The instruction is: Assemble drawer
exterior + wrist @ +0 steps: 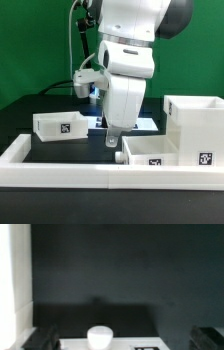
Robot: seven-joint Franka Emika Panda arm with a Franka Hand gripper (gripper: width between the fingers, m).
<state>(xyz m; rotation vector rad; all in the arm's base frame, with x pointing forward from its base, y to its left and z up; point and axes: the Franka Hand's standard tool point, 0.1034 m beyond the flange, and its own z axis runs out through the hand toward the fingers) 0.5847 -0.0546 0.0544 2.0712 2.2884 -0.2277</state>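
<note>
Three white drawer parts sit on the black bench point(85, 145): one tall open box point(196, 122) at the edge on the exterior view's right, and two shallow trays. One tray point(58, 125) is near the exterior view's left edge and a second tray point(150, 150) is at the front edge just beside the box, and each part shows a black-and-white square tag. The single gripper point(110, 140) hangs over the bench's middle, fingers point(40, 338) spread wide, pinching nothing.
</note>
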